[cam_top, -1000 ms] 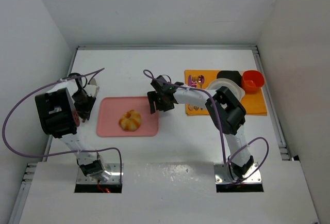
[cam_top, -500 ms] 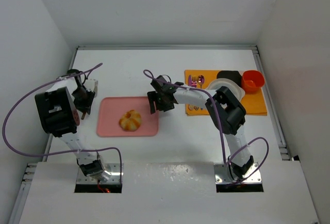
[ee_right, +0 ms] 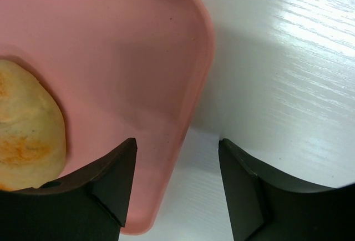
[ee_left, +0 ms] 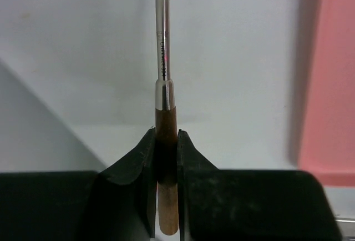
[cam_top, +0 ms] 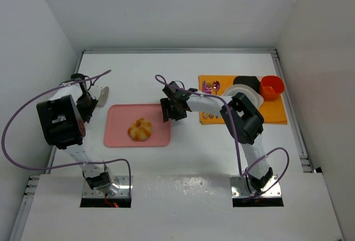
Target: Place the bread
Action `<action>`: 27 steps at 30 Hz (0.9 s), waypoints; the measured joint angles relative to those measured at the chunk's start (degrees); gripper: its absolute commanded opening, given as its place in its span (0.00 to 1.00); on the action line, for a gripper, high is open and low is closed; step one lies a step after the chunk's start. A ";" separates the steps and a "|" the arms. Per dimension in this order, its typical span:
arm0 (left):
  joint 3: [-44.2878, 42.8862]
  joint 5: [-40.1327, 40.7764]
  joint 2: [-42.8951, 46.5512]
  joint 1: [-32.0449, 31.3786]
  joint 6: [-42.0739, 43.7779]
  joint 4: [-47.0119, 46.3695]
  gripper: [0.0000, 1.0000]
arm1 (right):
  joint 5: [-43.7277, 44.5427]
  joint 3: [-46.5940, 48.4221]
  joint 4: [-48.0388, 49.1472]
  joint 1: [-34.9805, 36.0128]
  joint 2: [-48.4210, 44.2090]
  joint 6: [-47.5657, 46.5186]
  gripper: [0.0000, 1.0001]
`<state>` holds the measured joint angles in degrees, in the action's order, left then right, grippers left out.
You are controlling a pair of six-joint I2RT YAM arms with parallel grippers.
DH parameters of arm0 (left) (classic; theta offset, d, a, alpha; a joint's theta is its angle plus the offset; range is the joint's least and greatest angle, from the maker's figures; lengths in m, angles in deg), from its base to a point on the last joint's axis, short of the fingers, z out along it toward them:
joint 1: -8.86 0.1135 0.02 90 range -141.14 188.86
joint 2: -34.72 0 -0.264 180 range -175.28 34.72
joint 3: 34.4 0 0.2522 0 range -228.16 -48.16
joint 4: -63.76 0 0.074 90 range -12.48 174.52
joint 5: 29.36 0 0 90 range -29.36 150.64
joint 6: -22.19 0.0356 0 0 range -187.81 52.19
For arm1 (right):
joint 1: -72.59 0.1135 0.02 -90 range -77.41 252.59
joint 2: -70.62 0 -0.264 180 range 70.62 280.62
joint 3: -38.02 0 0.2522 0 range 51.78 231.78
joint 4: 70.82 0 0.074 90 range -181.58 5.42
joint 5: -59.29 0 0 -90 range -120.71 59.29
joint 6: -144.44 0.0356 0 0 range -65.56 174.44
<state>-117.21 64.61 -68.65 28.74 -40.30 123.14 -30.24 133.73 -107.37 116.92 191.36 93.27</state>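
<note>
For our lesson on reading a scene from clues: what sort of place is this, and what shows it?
Probably a robot test bench staged as a meal setting. Two arms are bolted to a white walled table; a bread lies on a pink tray, and an orange placemat holds tableware.

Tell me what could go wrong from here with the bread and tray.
1. The right gripper stands open astride the tray rim; closing or pulling could tilt the tray and roll the bread off.
2. The left gripper is shut on a utensil just left of the tray; a swing could knock the tray.
</note>
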 measured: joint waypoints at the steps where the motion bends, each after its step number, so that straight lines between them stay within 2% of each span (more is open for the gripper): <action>1: -0.07 1.36 0.74 0.04 1.73 0.15 0.00 | 0.04 0.00 0.09 0.00 0.00 0.22 0.59; 5: -1.70 4.20 6.45 0.28 11.80 2.38 0.00 | 0.50 0.00 0.07 0.00 0.09 0.96 0.56; 8: -3.39 4.87 13.31 -0.63 23.54 5.97 0.00 | 0.70 0.00 0.07 0.00 0.11 1.66 0.53; 12: -1.44 7.37 21.77 -4.55 34.40 11.50 0.00 | 1.01 -0.17 0.28 0.00 0.20 2.69 0.47; 17: 3.80 10.73 22.86 -8.39 39.36 15.96 0.00 | 1.05 -0.72 1.31 -0.17 0.20 3.54 0.38; 27: 15.26 19.02 23.15 -17.11 39.43 16.13 0.00 | 0.76 -1.38 2.21 -0.35 0.20 4.90 0.24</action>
<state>-101.96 83.63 -45.50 11.63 -0.87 139.27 -29.48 132.35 -105.16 116.57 191.56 98.17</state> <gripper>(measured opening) 0.181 0.263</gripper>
